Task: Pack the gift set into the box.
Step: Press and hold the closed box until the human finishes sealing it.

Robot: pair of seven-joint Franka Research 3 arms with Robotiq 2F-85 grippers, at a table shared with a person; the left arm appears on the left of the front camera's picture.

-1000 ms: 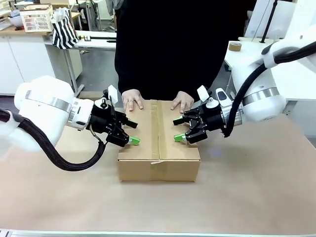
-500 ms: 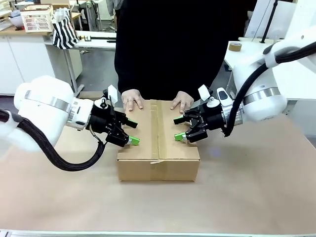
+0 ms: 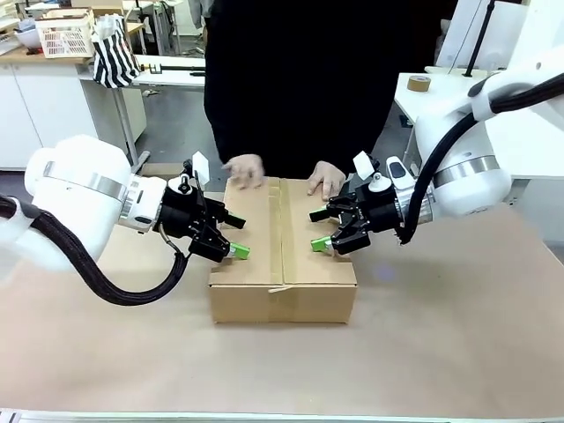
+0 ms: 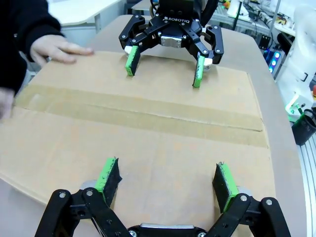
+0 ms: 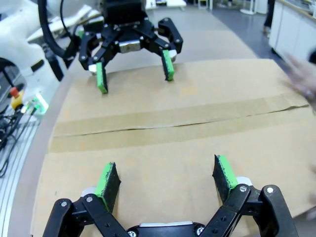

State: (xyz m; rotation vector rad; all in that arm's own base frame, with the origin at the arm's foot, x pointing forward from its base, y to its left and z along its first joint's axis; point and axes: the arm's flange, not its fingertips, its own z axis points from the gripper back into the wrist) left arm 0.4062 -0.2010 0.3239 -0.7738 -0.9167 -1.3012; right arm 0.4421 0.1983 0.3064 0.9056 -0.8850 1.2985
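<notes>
Box (image 3: 282, 264): brown carton at centre of table (image 3: 441, 352), top flaps shut, tape along the seam, contents hidden. Left gripper (image 3: 236, 236) and right gripper (image 3: 317, 230): fingers spread, empty, at opposite sides of its top. Person's hand (image 3: 328, 179) rests on the far edge

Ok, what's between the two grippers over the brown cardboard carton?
Between left gripper and right gripper: just the closed flaps of the brown cardboard carton and a tape strip along their seam, in both wrist views.
</notes>
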